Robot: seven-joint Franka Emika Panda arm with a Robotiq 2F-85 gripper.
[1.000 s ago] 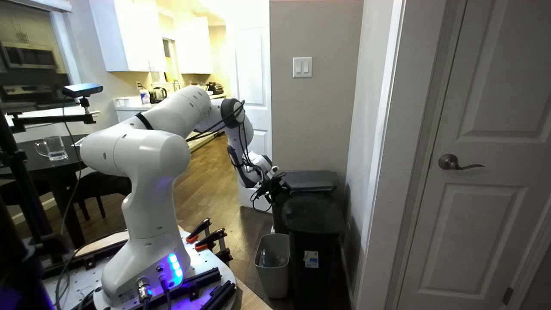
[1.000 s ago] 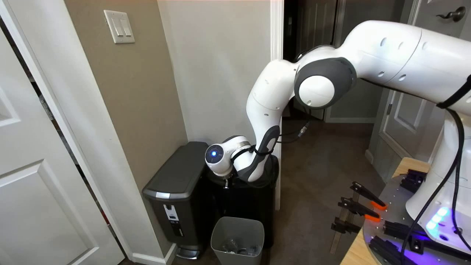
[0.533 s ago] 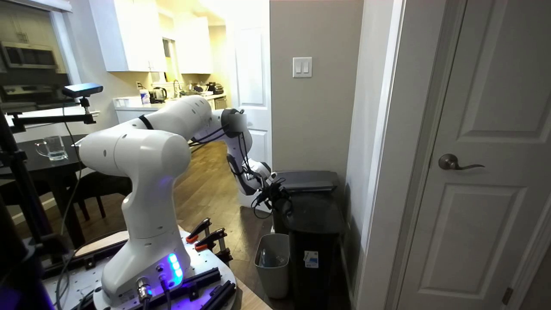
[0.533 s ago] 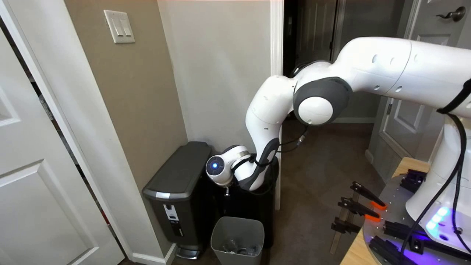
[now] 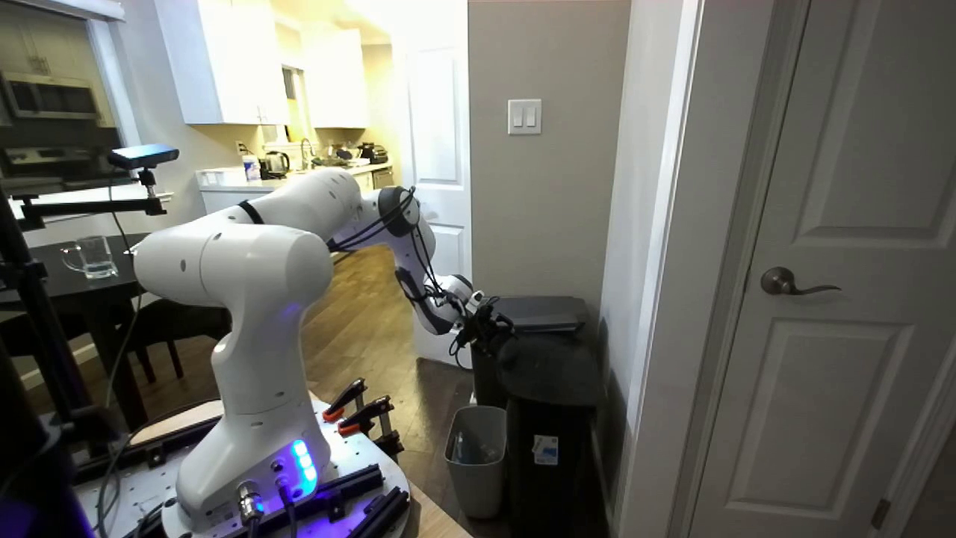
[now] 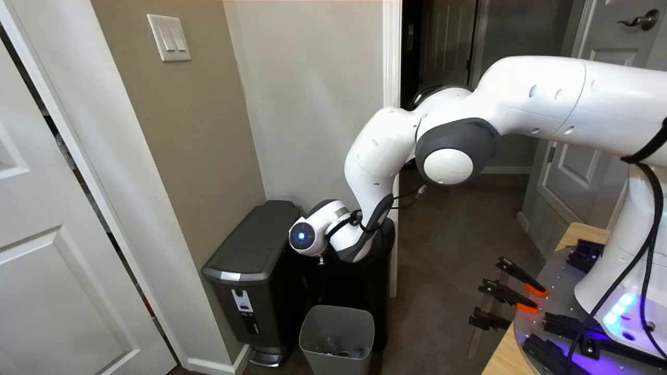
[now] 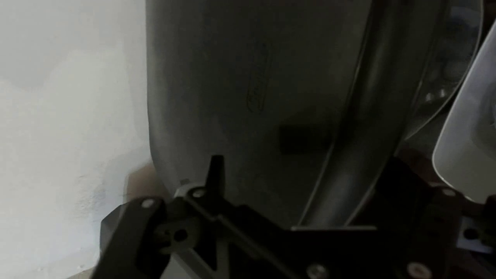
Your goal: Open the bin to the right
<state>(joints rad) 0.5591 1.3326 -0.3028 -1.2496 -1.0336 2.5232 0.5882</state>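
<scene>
The black bin is tall, with a flat dark lid that is down and a small label on its side. It stands against the wall and is partly hidden by my arm in an exterior view. In the wrist view its lid lies below me, with a rounded front edge. My gripper is open, its fingers wide apart at either side of that front edge. In an exterior view my gripper is dark and blurred at the lid's left edge. I cannot tell whether the fingers touch the bin.
A second dark bin with a foot pedal stands beside the black bin. A small grey wastebasket stands in front. A pale wall borders the lid. Clamps stick out from the robot's table edge.
The arm has come down, then my gripper has shifted a little right and up in an exterior view. The black bin and the wastebasket have moved slightly right there. The lid stays down.
</scene>
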